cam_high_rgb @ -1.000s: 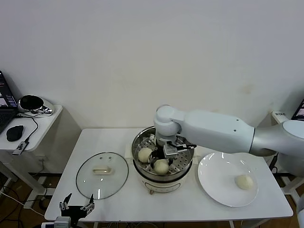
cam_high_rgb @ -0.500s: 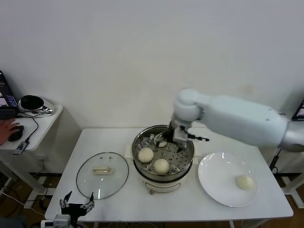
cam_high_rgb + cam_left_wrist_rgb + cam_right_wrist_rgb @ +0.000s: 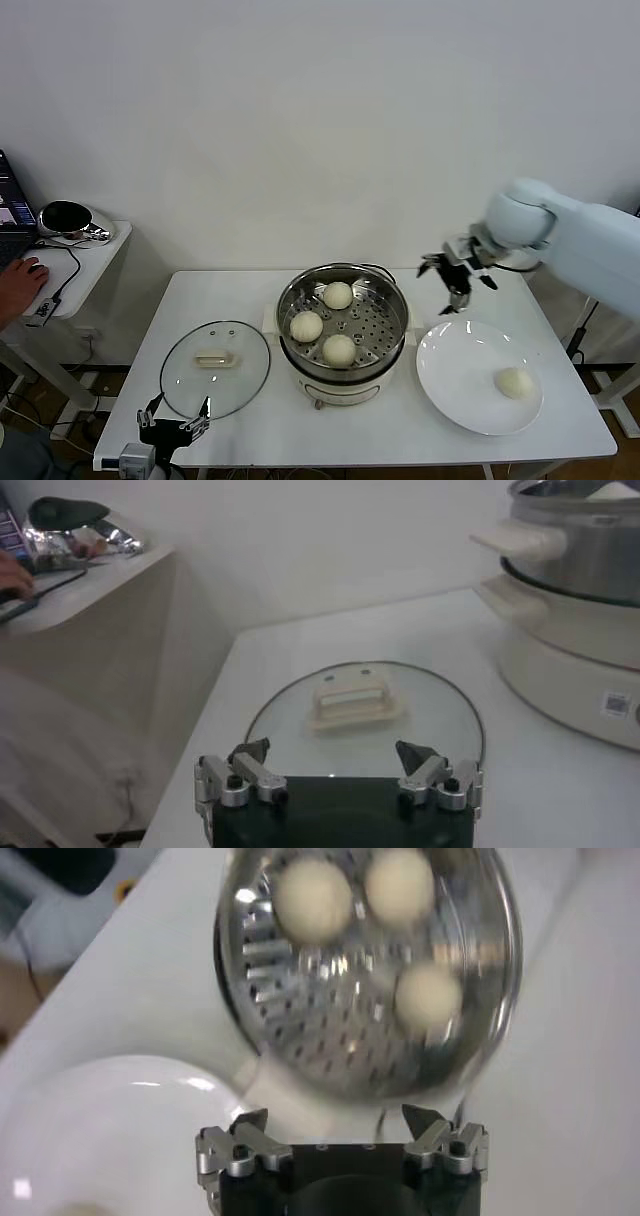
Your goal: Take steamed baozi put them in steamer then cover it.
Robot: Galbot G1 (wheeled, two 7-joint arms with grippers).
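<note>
A plain, evenly lit white wall [image 3: 300, 120] fills the back of the room. Against it stands a white rectangular desk [image 3: 250, 420]. To the left of the desk, just apart from it, sits a smaller white side table with a rounded corner [image 3: 85, 265], on thin white legs.

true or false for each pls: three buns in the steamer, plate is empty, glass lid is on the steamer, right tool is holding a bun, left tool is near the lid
1. Three creamy round steamed baozi sit in the shiny stainless-steel steamer. True.
2. The flat white round plate is empty. False: one bun lies on it.
3. The round glass lid covers the steamer. False: it lies on the white table to the steamer's left.
4. The right tool holds a bun. False: it is open and empty, above the plate's far edge.
5. The left tool is open, just in front of the lid. True.
</note>
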